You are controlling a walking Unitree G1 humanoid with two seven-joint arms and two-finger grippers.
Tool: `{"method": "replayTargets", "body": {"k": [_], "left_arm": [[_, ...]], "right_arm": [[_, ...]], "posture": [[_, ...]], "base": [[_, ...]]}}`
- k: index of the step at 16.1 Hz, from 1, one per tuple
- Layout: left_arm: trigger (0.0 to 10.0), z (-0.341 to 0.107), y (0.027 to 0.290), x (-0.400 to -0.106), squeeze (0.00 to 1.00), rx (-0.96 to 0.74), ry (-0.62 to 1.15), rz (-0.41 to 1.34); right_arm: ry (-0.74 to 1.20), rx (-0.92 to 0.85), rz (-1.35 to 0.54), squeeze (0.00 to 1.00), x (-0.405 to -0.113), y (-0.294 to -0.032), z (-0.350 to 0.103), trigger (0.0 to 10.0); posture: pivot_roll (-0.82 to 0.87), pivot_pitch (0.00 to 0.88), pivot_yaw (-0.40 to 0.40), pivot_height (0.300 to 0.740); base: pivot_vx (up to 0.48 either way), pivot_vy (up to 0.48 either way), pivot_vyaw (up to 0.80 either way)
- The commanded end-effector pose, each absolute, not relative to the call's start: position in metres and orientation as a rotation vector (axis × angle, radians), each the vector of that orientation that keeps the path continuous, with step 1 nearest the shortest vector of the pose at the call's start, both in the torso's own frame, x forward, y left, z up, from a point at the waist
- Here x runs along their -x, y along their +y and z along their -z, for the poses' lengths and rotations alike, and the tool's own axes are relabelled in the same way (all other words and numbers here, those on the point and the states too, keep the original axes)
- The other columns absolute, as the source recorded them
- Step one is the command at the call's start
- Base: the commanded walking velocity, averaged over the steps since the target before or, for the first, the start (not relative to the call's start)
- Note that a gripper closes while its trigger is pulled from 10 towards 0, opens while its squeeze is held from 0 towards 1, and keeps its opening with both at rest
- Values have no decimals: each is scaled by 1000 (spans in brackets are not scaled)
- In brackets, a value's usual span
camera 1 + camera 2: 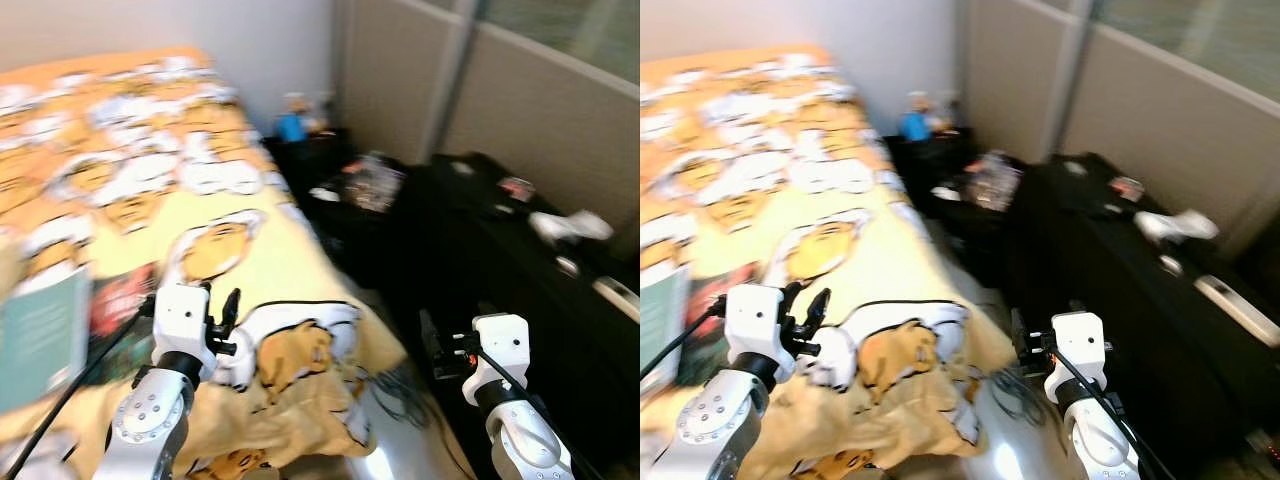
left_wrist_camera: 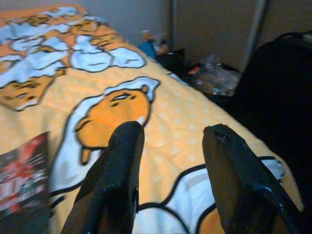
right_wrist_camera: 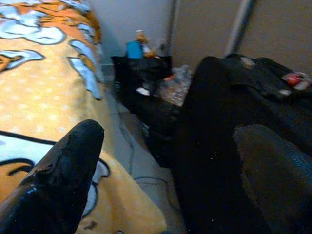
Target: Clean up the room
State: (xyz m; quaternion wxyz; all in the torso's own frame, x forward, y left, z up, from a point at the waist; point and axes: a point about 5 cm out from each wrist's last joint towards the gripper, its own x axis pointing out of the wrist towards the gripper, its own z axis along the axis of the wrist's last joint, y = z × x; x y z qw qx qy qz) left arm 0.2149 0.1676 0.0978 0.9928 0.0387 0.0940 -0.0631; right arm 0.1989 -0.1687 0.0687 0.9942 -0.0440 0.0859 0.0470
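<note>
A bed point(image 1: 250, 250) with a yellow and orange cartoon blanket takes up the left half of the eye views. A teal book point(image 1: 40, 335) and a dark red magazine point(image 1: 120, 298) lie on it near its left edge. My left gripper point(image 1: 228, 318) hovers low over the blanket near the bed's foot. In the left wrist view this gripper point(image 2: 173, 141) is open with nothing between its fingers, and the red magazine point(image 2: 22, 178) lies off to one side. My right gripper point(image 1: 438, 348) is held over the gap between bed and black furniture; the right wrist view shows it point(image 3: 168, 141) open and empty.
A long black desk point(image 1: 500, 260) runs along the right wall, with a white cloth point(image 1: 570, 225) and a white flat device point(image 1: 615, 293) on it. A blue bottle point(image 1: 290, 125) stands on a dark nightstand. Printed packets point(image 1: 372, 180) lie nearby. Cables point(image 1: 400, 390) lie on the narrow floor strip.
</note>
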Motion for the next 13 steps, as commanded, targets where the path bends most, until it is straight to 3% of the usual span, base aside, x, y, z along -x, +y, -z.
{"method": "replayTargets", "body": {"k": [1,5,7,13], "left_arm": [[10000,-102,169,-215,0,-105,173,122],[10000,-110,173,-221,0,-89,145,111],[10000,-111,174,-224,0,-83,145,100],[10000,-105,173,-218,0,-72,176,90]], "right_arm": [[180,73,-89,1000,-198,-170,-66,10000],[191,-1,-71,1000,-200,-169,-65,10000],[258,-12,-21,1000,-201,-172,-59,10000],[217,59,-33,1000,-204,-170,-65,10000]], "posture": [[-5,0,31,740],[5,0,28,740],[-1,0,29,740],[4,0,19,740]], "base": [[0,0,800],[0,137,800],[0,294,0],[0,261,0]]}}
